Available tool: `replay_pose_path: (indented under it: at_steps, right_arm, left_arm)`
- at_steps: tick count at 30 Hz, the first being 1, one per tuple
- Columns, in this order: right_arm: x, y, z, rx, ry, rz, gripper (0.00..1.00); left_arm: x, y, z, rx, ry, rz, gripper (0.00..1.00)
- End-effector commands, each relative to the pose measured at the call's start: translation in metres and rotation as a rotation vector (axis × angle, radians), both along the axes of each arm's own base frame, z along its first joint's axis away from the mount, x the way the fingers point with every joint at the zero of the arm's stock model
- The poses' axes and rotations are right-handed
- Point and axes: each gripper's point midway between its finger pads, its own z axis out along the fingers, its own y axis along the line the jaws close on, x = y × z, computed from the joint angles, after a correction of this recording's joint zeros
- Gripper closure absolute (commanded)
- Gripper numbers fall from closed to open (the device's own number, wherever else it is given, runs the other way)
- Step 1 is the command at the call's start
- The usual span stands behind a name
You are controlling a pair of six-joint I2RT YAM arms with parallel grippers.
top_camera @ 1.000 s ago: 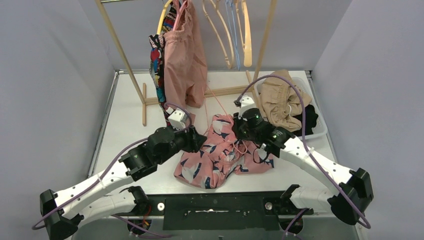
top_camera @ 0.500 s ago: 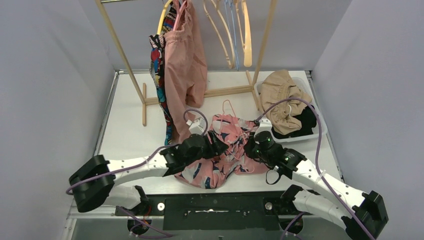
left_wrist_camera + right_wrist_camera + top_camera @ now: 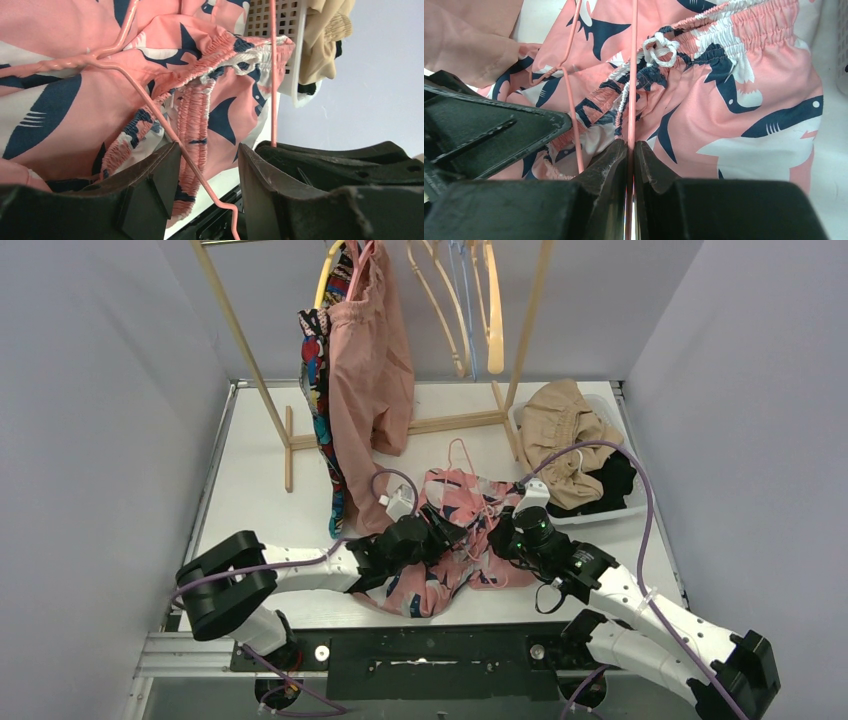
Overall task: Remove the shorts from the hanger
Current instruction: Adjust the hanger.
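The pink printed shorts (image 3: 440, 575) lie crumpled on the table (image 3: 260, 490) between the arms, a pink wire hanger (image 3: 633, 75) threaded through the waistband; the right gripper (image 3: 630, 146) is pinched tight on one straight run of that wire; the left gripper (image 3: 206, 150) has its jaws apart, wire and gathered elastic passing between them unclamped; from above, both sets of fingertips are lost behind wrists and folds; how much hanger sits inside the fabric cannot be made out.

Left of the pink printed shorts (image 3: 455, 540) the left arm reaches in. Behind them stands the wooden rack (image 3: 440, 423), right of them the white basket (image 3: 260, 20); a pink hanger (image 3: 55, 65) lies across them.
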Motion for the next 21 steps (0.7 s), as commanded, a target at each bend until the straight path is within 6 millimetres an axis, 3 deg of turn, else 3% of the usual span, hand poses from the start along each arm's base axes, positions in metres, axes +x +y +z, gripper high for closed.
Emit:
replay_pose_path:
  at_steps: [1, 7, 8, 13, 16, 18, 21]
  right_arm:
    - [0.006, 0.008, 0.019, 0.056, -0.056, 0.004, 1.00]
    - [0.008, 0.006, 0.022, 0.048, -0.066, -0.001, 1.00]
    - [0.008, 0.006, 0.021, 0.044, -0.064, -0.003, 1.00]
    - [0.006, 0.011, 0.022, 0.058, -0.051, 0.016, 1.00]
    - [0.005, 0.011, 0.029, 0.064, -0.066, 0.029, 0.99]
    - [0.004, 0.009, 0.034, 0.055, -0.079, 0.036, 0.97]
    - [0.002, 0.001, 0.036, 0.018, -0.074, 0.026, 0.96]
  left_arm:
    - [0.013, -0.017, 0.021, -0.097, -0.029, 0.041, 0.55]
    - [0.006, -0.014, 0.014, -0.091, -0.010, 0.025, 0.57]
    - [0.004, -0.007, 0.005, -0.070, -0.002, 0.033, 0.56]
    - [0.008, 0.001, 0.001, -0.067, -0.011, 0.075, 0.57]
    - [0.012, -0.005, 0.001, -0.044, -0.037, 0.049, 0.68]
    - [0.014, -0.010, 0.005, -0.006, -0.088, 0.018, 0.87]
    - [0.016, -0.013, 0.017, 0.012, -0.126, 0.010, 1.00]
